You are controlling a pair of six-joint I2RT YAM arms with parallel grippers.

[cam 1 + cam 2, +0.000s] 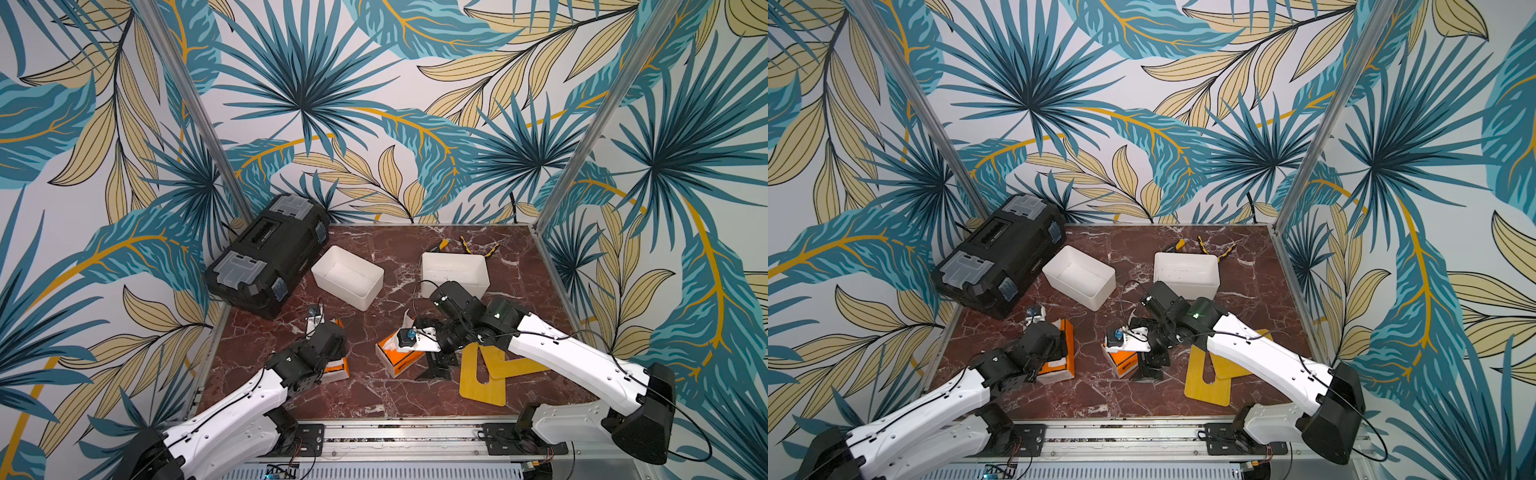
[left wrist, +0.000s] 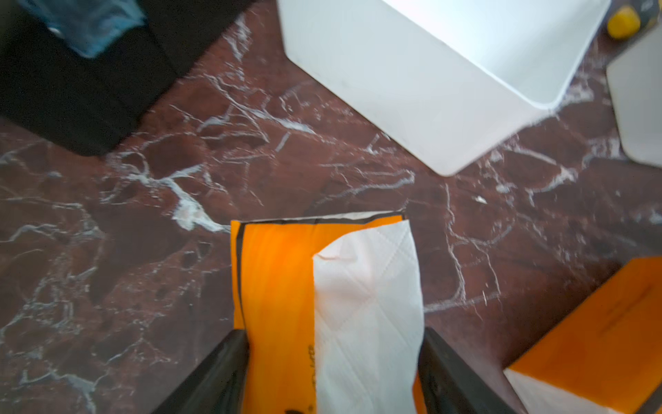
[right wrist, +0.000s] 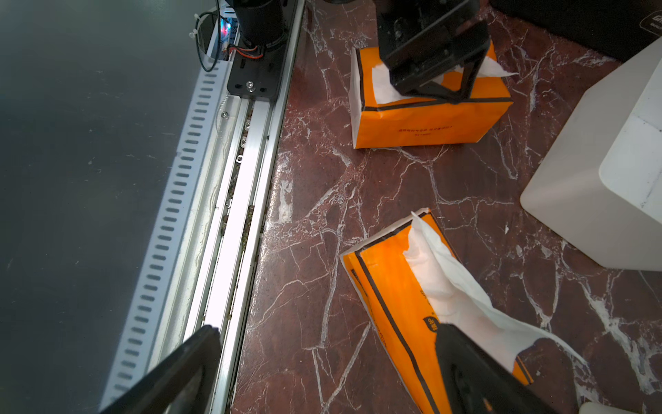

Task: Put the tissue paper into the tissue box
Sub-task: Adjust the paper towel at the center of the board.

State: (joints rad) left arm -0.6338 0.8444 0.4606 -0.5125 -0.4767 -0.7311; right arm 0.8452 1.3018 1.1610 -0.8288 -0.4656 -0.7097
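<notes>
**A:** Big stuff first?
**B:** Red marble desk (image 1: 374, 399). Black toolbox (image 1: 266, 249) in the back-left corner, against the wall.
**A:** Boxes?
**B:** 2, both open-topped. Angled white box (image 1: 347, 276) is just beside the toolbox, second white box (image 1: 454, 270) is nr back-right. Yellow boards (image 1: 482, 378) lie flat, overlapping, front-right.
**A:** Tissue?
**B:** Both orange packs are on the desk, outside the boxes. Left pack (image 2: 276, 286) is front-left, right pack (image 3: 390, 304) is nr centre, skewed.
**A:** Hands?
**B:** Left hand (image 2: 333, 333) straddles the left pack, jaws right at its sides. Can't tell if it's pinching. Right hand (image 3: 327, 329) is spread wide, one finger over the right pack, not gripping.
**A:** Sheets?
**B:** Left sheet (image 2: 365, 304) pokes out the top of its pack. Right sheet (image 3: 447, 286) trails out of its pack.
</notes>
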